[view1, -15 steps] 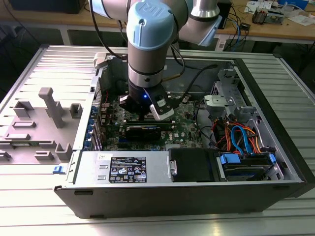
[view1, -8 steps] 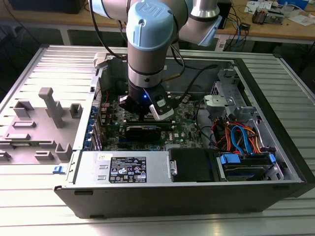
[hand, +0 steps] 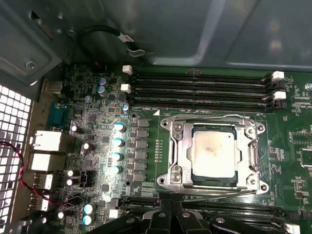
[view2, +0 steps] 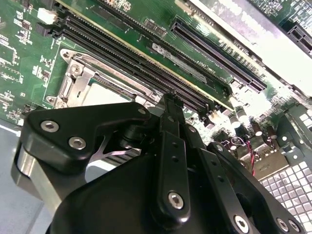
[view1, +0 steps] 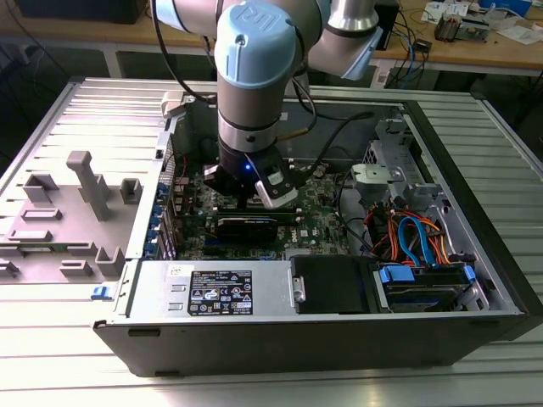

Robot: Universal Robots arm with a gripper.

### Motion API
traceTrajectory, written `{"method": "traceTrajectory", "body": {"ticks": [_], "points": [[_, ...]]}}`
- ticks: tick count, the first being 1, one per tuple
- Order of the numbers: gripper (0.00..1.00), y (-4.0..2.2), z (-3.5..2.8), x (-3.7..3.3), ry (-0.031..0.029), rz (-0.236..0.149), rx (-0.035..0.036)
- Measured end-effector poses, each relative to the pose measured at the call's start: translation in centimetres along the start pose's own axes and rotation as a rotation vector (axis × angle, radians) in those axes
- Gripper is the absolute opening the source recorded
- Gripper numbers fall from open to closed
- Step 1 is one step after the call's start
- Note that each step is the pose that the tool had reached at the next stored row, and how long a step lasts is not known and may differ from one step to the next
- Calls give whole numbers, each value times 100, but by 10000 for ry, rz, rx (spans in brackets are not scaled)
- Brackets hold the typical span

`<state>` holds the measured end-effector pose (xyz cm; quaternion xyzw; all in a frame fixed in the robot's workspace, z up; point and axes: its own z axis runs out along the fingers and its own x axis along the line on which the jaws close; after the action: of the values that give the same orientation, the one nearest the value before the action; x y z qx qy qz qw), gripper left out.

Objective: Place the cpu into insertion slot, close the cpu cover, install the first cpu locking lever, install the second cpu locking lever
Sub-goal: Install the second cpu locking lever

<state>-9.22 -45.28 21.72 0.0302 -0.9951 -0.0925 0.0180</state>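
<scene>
Open air is sitting above the cpu cover [hand: 214, 152], while memory slots [hand: 200, 90] and the case wall [hand: 195, 29] are crowding one side.

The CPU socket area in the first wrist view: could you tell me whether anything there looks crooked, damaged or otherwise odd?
Nothing stands out. The cpu lies flat and square in the insertion slot, and the cpu cover is down around it, framing it evenly. The gripper sits beside the socket's edge.

The cpu [hand: 213, 154] shows dull silver-grey (faintly mottled) inside the shiny silver cpu cover [hand: 181, 161]; the circuit board [hand: 292, 122] is green, its memory slots [hand: 200, 90] black with white clips.
</scene>
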Motion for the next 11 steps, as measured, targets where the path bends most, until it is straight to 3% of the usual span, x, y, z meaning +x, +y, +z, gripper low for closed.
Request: {"method": "traceTrajectory", "body": {"ticks": [1,2,3,7,11], "points": [[11,-2,16,0,-1,0,-22],[11,-4,35,0,-6,-5,-103],[11,-5,43,3,-8,-6,-131],[11,-7,56,18,-10,-6,-178],[11,-11,81,22,-21,-16,-352]]}}
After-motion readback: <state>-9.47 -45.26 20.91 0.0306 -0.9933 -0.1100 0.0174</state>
